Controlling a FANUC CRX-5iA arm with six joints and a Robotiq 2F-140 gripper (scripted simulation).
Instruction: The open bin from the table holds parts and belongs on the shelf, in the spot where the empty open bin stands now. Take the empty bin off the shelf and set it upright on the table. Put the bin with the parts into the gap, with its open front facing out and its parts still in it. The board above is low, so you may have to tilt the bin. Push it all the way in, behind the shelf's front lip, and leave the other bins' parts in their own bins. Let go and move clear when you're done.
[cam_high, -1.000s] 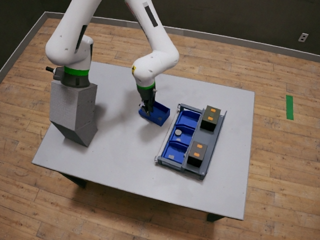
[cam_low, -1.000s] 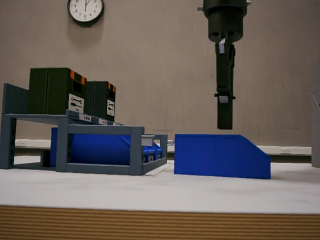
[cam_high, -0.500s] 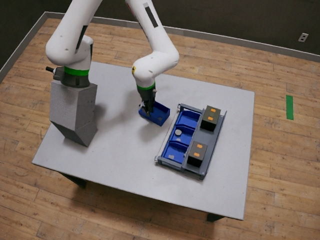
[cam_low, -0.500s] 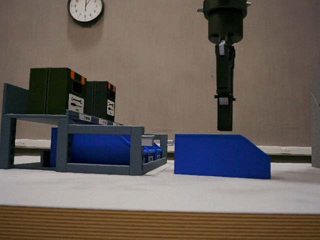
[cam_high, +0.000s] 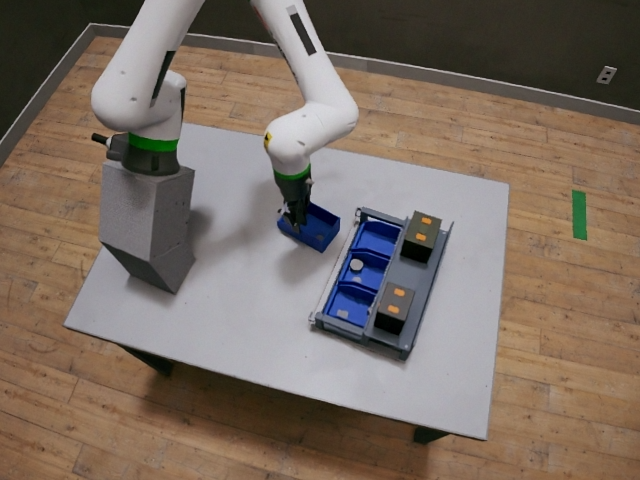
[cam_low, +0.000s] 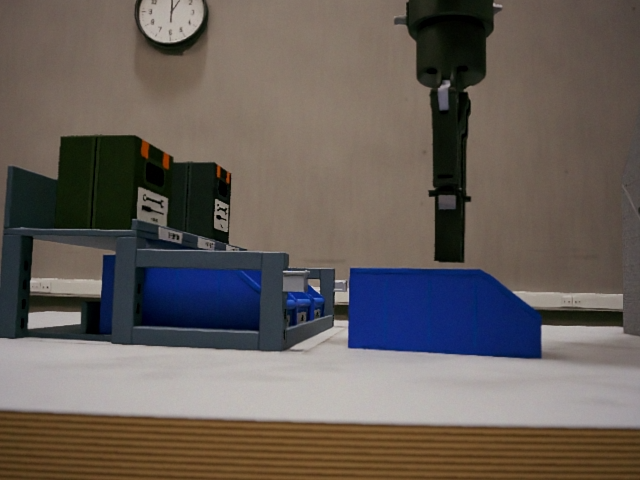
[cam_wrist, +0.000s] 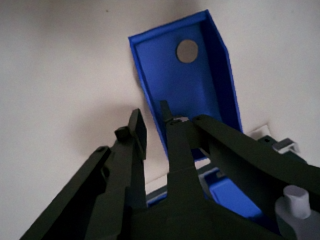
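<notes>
The dark two-finger gripper (cam_low: 448, 255) hangs straight down over the open-topped blue plastic bin (cam_low: 439, 310) that stands upright on the grey table (cam_high: 206, 310), just beside the grey metal shelf (cam_low: 272, 299). Its fingertips are just above the bin's top rim, not yet touching. The jaws are narrowed to a small gap and hold nothing. In the wrist view the 2 fingers seem to line up on either side of 1 long side wall of the bin, though the angle makes this hard to confirm.

A flat grey disc (cam_wrist: 187, 51) lies on the bin's floor, so this is the bin with the parts. Its long axis runs from the shelf toward the arm's grey pedestal (cam_high: 144, 222). The sloped open front faces the pedestal, away from the shelf, so the bin won't need turning before it goes in.

A short straight descent should put that wall between the fingers.

The lower shelf level holds 3 blue bins; the end one (cam_high: 379, 238) looks empty and occupies the target spot, so no gap exists yet. The low board above carries 2 dark green boxes (cam_high: 421, 235). The table toward the pedestal offers open room for setting a bin down.
</notes>
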